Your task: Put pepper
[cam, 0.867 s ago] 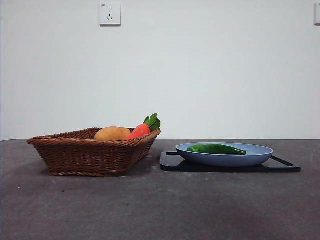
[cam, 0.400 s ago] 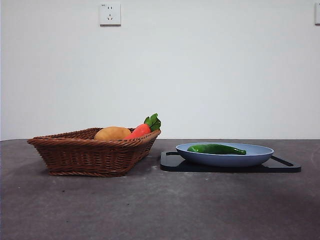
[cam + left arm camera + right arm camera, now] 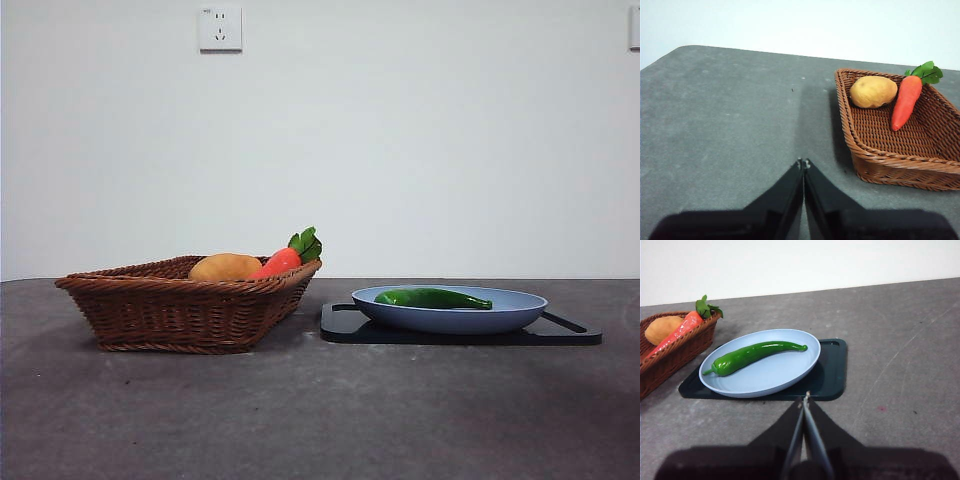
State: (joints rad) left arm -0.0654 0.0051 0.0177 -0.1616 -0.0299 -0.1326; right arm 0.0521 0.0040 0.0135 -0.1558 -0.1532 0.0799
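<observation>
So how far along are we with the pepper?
The pepper lies on the blue plate, which sits on the dark tray; whether that is its start or its goal I cannot tell. Nothing is in hand: the left gripper and right gripper are both shut, empty, away from everything. The basket holds only the potato and carrot.

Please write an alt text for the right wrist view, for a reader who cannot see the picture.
A glossy green pepper lies alone on a light blue plate, which sits on a dark tray on a grey table. The right gripper, jaws shut, is short of the plate; a wicker basket holds a carrot and potato.
</observation>
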